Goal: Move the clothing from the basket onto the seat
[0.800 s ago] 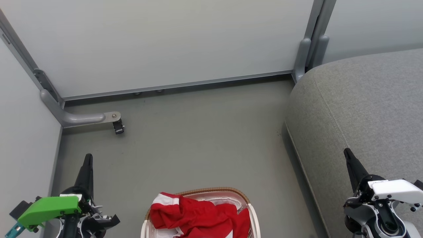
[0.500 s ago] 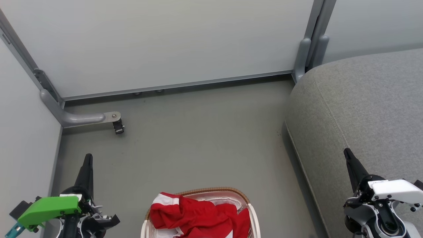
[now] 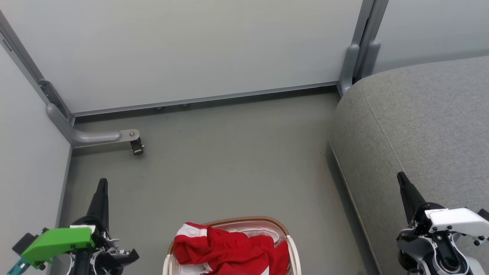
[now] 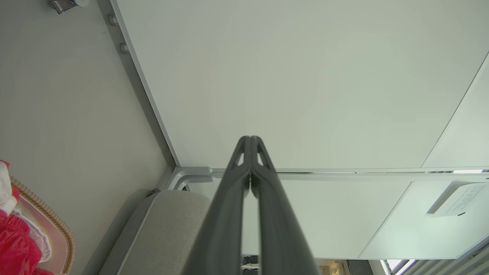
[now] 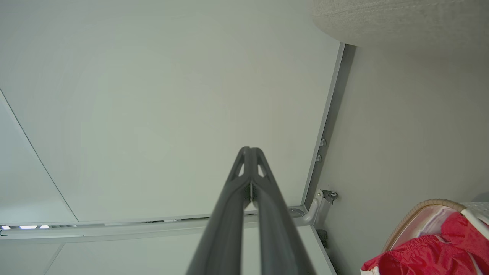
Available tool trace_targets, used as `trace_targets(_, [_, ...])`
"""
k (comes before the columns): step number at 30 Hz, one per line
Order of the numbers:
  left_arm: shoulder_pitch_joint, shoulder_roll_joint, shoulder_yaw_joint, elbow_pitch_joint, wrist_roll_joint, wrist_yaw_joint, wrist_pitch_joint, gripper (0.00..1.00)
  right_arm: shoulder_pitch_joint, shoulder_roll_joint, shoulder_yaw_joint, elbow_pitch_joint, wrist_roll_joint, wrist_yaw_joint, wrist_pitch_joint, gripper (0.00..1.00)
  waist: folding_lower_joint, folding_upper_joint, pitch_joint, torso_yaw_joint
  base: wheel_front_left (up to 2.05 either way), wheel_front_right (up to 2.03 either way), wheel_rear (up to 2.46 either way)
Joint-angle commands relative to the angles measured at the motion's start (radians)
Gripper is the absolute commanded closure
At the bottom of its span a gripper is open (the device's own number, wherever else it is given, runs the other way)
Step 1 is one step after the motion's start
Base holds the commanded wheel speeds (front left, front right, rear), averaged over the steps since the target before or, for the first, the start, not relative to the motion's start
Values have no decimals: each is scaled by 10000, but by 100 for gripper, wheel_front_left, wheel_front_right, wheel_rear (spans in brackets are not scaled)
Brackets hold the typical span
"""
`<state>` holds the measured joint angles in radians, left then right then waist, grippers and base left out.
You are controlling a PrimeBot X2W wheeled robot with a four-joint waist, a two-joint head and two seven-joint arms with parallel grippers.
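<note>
1. At the 6 o'clock edge of the head view, the clothing (image 3: 229, 248) lies crumpled inside the basket (image 3: 248, 220). It is shiny red fabric with a white band at its 10 o'clock corner, and it reaches the rim on the 9 o'clock side. Its lower part is cut off by the picture's edge.
2. The basket stands on the grey floor (image 3: 229, 160). Its tan woven rim and white cloth liner (image 3: 263, 231) show at 12 o'clock of the clothing.
3. The seat (image 3: 420, 114) takes up the 3 o'clock side. Its rounded edge is near the basket but apart from it, with a strip of bare floor between.
4. Pale wall panels (image 3: 191, 49) close off the floor at 12 and 9 o'clock. A grey bracket foot (image 3: 95, 136) with a small black caster (image 3: 136, 147) juts out at 10 o'clock, well apart from the basket. A grey post (image 3: 353, 65) stands at 1 o'clock, just beside the seat's far corner.
5. The left gripper (image 3: 102, 183) rises at 7 o'clock under a green cover (image 3: 57, 240), beside the basket without touching it. It points to 12 o'clock, and its fingers are pressed together on nothing.
6. The right gripper (image 3: 401, 176) rises at 4 o'clock under a white cover (image 3: 456, 217), in front of the seat's near edge. It leans toward 11 o'clock, with its fingers clenched tip to tip and empty.
</note>
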<state>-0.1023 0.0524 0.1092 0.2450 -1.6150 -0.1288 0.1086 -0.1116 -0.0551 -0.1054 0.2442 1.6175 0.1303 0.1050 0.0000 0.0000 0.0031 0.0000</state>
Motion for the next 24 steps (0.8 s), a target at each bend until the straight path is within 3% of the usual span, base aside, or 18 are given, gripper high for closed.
trace_targets(1, [13,-6,-9,50,-2,2,-2,0,4,11,2,51,1,0,0,0,0,0,0,0,0,0,0])
trace_targets(13, [267,9,-107,441,245,10,-286,0,109,4,459,276,-454,0,-386,0,0,0,19,0,0,0,0])
trace_targets(24, [162,386,-544,618,1357,4,-901,0,-55,-89,840,233,-2064,1,-894,0,0,0,39,14,0,0,0])
